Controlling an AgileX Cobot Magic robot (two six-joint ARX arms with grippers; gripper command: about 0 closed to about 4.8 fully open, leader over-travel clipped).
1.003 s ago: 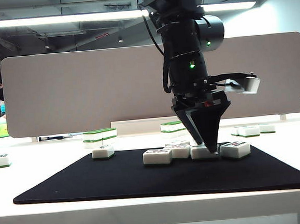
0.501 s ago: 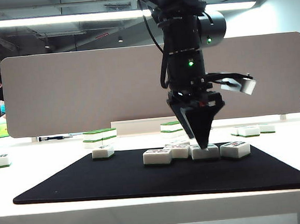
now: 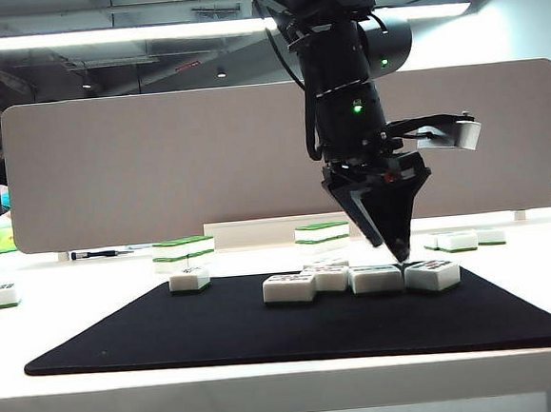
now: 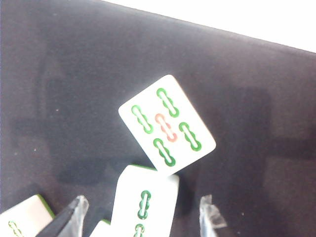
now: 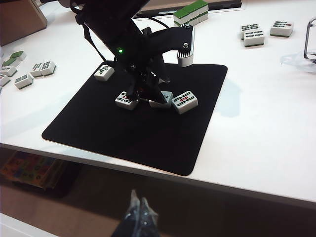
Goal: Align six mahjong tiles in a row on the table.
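Left fingers (image 4: 74, 217) apart above the mahjong tiles (image 3: 377, 278), right fingers (image 5: 138, 213) together off the table (image 5: 256, 108), green-topped stacks (image 3: 183, 250) behind

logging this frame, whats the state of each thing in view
left gripper: open, empty, tips just above the tile row
right gripper: shut, parked off the near table edge
tile row: face up on the mat, uneven, not aligned
lone tile: face up, apart at the mat's far left
mat: flat on the table
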